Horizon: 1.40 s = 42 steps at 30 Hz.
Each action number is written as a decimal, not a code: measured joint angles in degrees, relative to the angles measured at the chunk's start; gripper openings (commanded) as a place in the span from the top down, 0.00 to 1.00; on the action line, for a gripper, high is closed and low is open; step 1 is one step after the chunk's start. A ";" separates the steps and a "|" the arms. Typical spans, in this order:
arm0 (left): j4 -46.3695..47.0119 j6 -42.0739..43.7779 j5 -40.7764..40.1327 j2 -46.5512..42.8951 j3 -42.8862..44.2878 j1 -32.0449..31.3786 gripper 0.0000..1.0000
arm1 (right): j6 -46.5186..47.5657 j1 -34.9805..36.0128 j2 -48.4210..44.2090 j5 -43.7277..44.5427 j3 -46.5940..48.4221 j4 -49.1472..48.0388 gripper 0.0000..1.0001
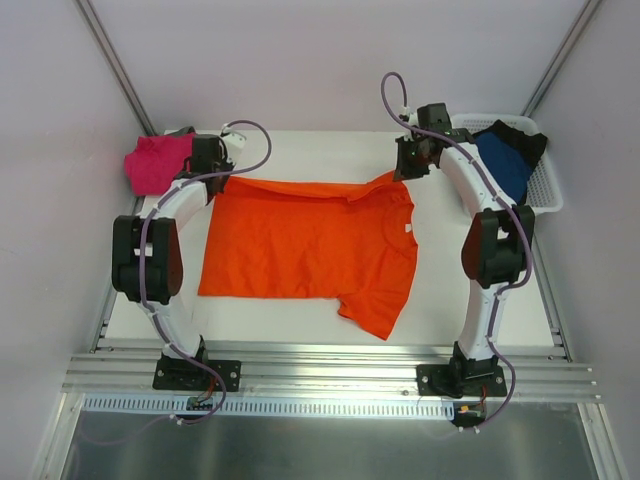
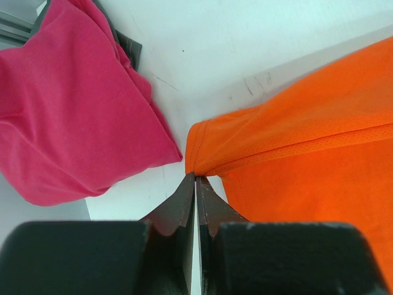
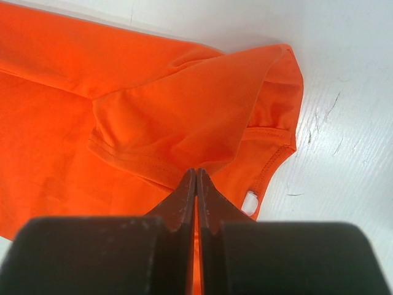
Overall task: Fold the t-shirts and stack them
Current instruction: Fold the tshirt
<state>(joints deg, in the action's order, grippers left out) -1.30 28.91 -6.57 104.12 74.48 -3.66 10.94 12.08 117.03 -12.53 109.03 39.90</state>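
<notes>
The orange t-shirt [image 1: 300, 245] lies spread flat mid-table, collar to the right and one sleeve toward the near edge. My left gripper [image 1: 222, 178] sits at its far left corner. In the left wrist view the left gripper [image 2: 195, 176] is shut, pinching the bunched corner of the orange t-shirt [image 2: 307, 135]. My right gripper [image 1: 405, 172] is at the far right shoulder. Its tips [image 3: 196, 171] are shut at the hem of a sleeve folded over the orange t-shirt [image 3: 123, 92]. The magenta-pink t-shirt [image 1: 155, 163] [image 2: 67, 110] lies crumpled at the far left.
A white mesh basket [image 1: 545, 190] at the far right holds the dark blue t-shirt [image 1: 503, 160] and the black t-shirt [image 1: 525, 140]. Grey walls close in the table on three sides. A metal rail [image 1: 320, 365] runs along the near edge by the arm bases.
</notes>
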 measured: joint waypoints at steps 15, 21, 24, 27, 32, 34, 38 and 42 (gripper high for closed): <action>0.04 0.02 0.02 -4.26 -5.42 0.00 1.00 | 0.33 0.02 -1.95 -0.28 -5.38 0.39 0.99; 0.09 -0.02 0.02 -4.28 -6.19 0.00 1.00 | 0.83 0.02 -2.12 -0.28 -6.43 0.37 1.00; 0.13 -0.02 0.02 -4.28 -6.84 0.00 1.00 | 1.11 0.02 -2.12 -0.28 -6.78 0.57 0.99; 0.07 -0.02 0.02 -4.28 -7.72 0.00 1.00 | 1.31 0.02 -2.12 -0.28 -6.78 0.55 0.99; -0.09 -0.31 0.02 -4.28 -8.15 0.00 1.00 | 1.33 0.02 -2.14 -0.39 -8.17 0.37 0.99; -0.11 -0.52 0.02 -4.28 -8.15 0.00 1.00 | 1.33 0.02 -2.14 -0.39 -9.49 0.42 1.00; -0.09 -0.92 0.00 -4.28 -8.20 0.00 1.00 | 1.33 0.07 -2.23 -0.44 -12.17 0.50 0.99; -0.04 -1.22 0.00 -4.28 -8.50 0.00 1.00 | 1.33 0.15 -2.23 -0.66 -13.14 0.66 1.00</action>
<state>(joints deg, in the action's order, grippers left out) -1.34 27.68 -6.57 99.83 65.98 -3.66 12.27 12.23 114.80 -13.19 95.90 40.56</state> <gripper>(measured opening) 0.007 0.012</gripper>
